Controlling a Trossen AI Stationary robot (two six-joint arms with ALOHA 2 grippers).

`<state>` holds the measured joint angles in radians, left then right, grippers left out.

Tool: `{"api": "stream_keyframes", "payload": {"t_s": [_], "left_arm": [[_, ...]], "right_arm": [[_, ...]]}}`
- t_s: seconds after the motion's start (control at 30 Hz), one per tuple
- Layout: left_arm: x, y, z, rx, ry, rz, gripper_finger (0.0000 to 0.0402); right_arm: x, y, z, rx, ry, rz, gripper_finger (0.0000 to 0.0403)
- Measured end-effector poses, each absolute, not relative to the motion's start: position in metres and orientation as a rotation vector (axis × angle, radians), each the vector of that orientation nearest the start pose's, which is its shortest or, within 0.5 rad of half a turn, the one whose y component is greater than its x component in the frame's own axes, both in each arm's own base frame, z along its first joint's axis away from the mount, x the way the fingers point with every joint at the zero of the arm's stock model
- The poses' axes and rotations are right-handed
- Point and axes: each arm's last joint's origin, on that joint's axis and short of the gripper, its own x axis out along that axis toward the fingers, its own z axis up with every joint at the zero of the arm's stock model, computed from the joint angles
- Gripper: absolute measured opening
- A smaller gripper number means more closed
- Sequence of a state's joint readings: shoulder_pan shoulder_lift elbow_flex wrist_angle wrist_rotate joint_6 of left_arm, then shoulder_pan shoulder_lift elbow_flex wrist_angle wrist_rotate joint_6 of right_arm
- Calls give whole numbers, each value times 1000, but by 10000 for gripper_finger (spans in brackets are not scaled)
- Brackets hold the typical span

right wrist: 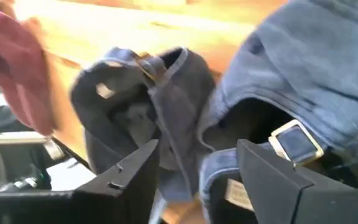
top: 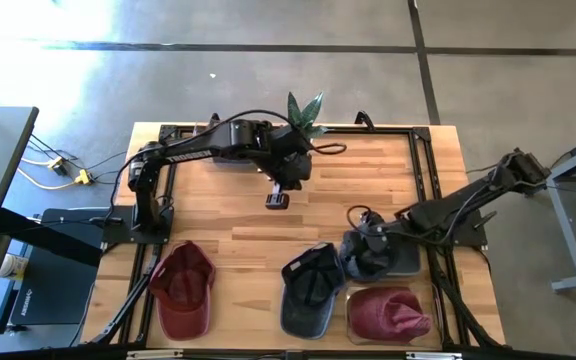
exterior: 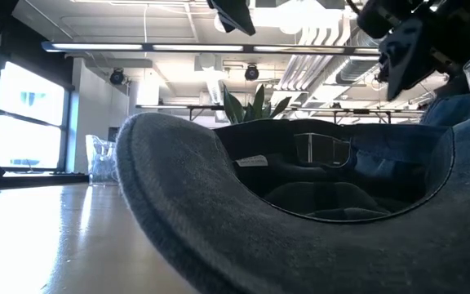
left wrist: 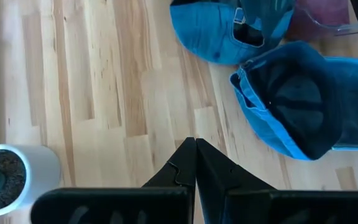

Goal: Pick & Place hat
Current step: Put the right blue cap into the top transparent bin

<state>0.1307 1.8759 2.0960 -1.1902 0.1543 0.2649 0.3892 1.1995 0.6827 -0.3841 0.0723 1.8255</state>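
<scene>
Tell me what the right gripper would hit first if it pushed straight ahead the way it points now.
Most likely the blue hat directly below the open right gripper: its strap buckle lies by one finger. Depth is unclear, so the darker hat beside it could touch too.

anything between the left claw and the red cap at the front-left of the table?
Nothing. In the high view, only bare wooden table separates the left claw from the red cap.

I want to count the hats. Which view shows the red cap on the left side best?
The high view: the red cap lies fully visible, alone at the table's near left. The low and both wrist views do not show it.
</scene>
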Motion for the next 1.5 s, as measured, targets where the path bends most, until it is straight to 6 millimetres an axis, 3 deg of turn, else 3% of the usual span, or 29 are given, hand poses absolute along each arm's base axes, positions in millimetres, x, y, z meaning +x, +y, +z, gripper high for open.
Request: {"api": "stream_keyframes", "payload": {"t_s": [0.23,0.37,0.7,1.0,1.13,1.33,1.5], "left_arm": [[376,45,388,111,955,-153,1],[376,45,388,120,950,-174,1],[379,44,390,145,910,-202,1],[380,44,391,157,890,-223,1],[381,44,391,160,885,-224,1],[377,45,396,177,876,-186,1],[348,44,423,184,853,-75,1]], "right_arm": [[210,83,218,1533,953,-479,183],[203,83,209,1583,1035,-552,183],[202,88,215,1677,985,-527,185],[214,89,198,1638,932,-631,184],[221,85,197,1564,811,-626,146],[232,61,215,1453,560,-568,17],[248,30,255,1374,437,-418,27]]}}
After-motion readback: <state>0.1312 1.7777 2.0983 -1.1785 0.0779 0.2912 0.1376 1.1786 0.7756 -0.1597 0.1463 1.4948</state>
